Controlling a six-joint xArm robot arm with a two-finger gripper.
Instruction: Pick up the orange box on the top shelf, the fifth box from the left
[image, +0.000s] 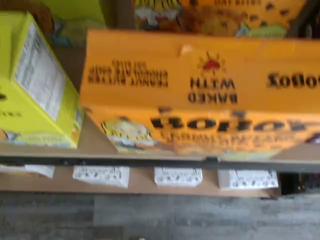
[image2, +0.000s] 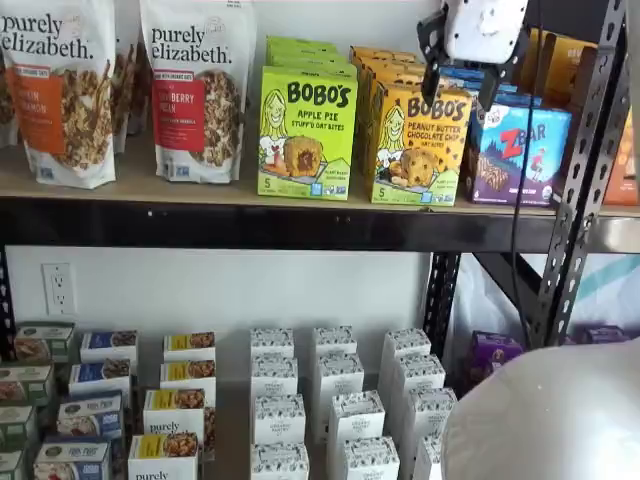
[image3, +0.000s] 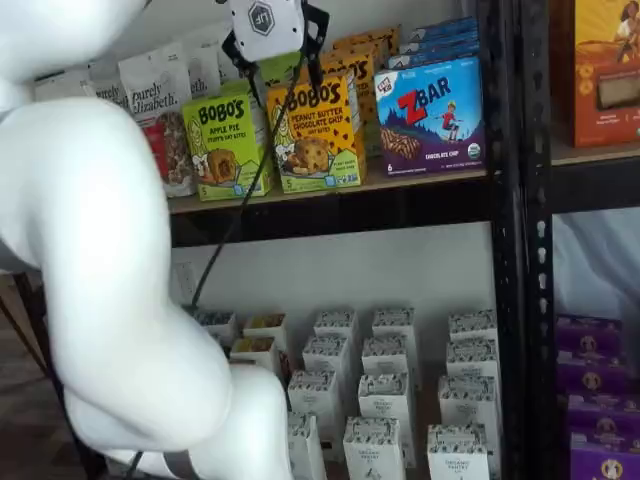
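On the top shelf (image2: 200, 195), from the left: two granola bags (image2: 195, 85) stand upright, then a lime-green Bobo's box (image2: 306, 132), then the orange box (image2: 420, 143), then a blue ZBar box (image2: 516, 152) near the shelf's right upright (image2: 585, 170). All three boxes stand at the front edge of the board, close side by side, each with more boxes in a row behind it. The ZBar box sits just beside the orange box on its right; the green box is just beside it on the left.

The gripper (image2: 465, 75) hangs above the orange box, its white body over the top and its two black fingers spread apart, both in front of and above the box, holding nothing. A black cable (image3: 245, 190) drops from it across the front of the shelf.

The orange box is upright, yellow-orange, marked Bobo's Peanut Butter Chocolate Chip, with a cartoon girl and an oat bite pictured. In the wrist view its top face (image: 200, 67) fills about a quarter of the frame, blurred.

The shelf is a tan board with a black front beam. Below, rows of small white boxes (image2: 335, 400) stand before a white wall
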